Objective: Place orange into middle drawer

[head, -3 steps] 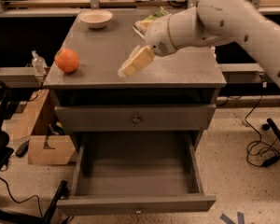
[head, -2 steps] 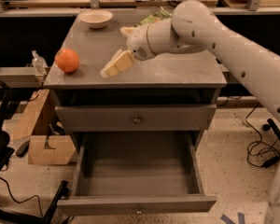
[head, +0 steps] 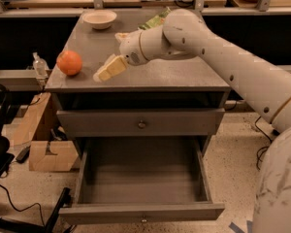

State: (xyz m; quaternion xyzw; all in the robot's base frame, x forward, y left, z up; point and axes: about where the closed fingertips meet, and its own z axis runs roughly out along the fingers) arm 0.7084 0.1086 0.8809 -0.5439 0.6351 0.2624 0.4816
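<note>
Centre-left of frame: my claw point(head: 108, 70) hovers low over the grey counter point(head: 184, 76), pointing toward the orange point(head: 69, 62), which sits just beyond it near the counter's left edge and apart from it. The claw is spread. Bottom centre: the middle drawer point(head: 140, 211) stands pulled out. Top: a white bowl point(head: 100, 19) and a green snack bag point(head: 155, 21).

Tool point(head: 103, 74) low over the counter point(head: 184, 76) just right of the orange point(head: 69, 62), green snack bag point(head: 155, 21) mostly hidden behind the arm point(head: 242, 72), arm cut off at the right edge, clear bottle point(head: 39, 65) partly behind the counter's corner
</note>
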